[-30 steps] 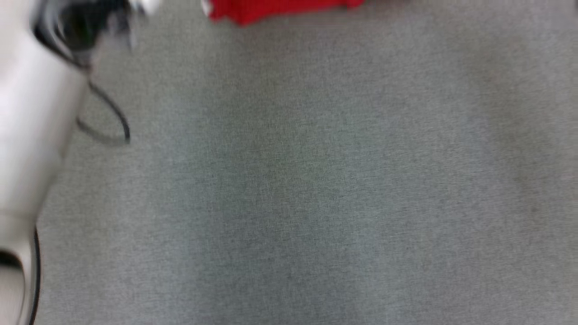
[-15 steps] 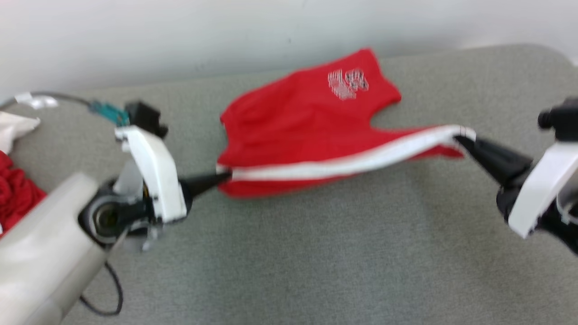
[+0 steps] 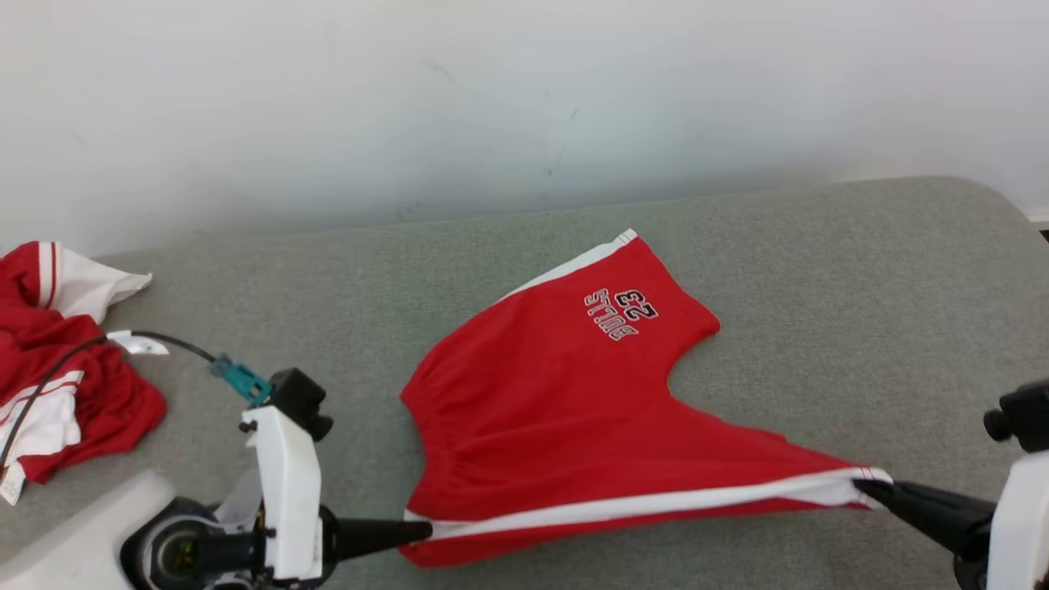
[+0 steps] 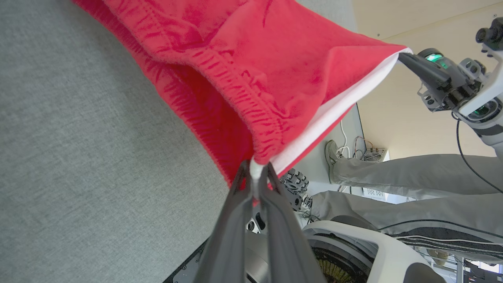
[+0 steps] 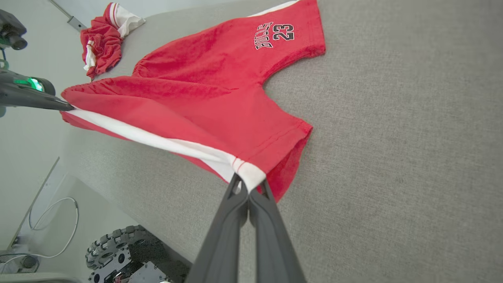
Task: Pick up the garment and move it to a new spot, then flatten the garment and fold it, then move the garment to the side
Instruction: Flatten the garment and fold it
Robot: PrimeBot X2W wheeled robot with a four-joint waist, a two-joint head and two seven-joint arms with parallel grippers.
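Observation:
The garment (image 3: 565,410) is a pair of red shorts with a white side stripe and a "BULLS 23" print, spread on the grey table (image 3: 860,287). My left gripper (image 3: 422,530) is shut on the waistband end of the white stripe (image 4: 257,167). My right gripper (image 3: 862,486) is shut on the leg-hem end of that stripe (image 5: 247,177). The near edge of the garment (image 5: 196,102) is stretched taut between both grippers and lifted a little off the table; its far part lies flat.
A second red and white garment (image 3: 57,352) lies crumpled at the table's far left, also in the right wrist view (image 5: 104,39). A pale wall (image 3: 524,98) runs behind the table. A person's legs in grey trousers (image 4: 412,177) stand beside the table.
The head camera has tilted up, bringing the garment, both grippers and the wall into view. Both grippers hold the stripe's ends as half a second ago.

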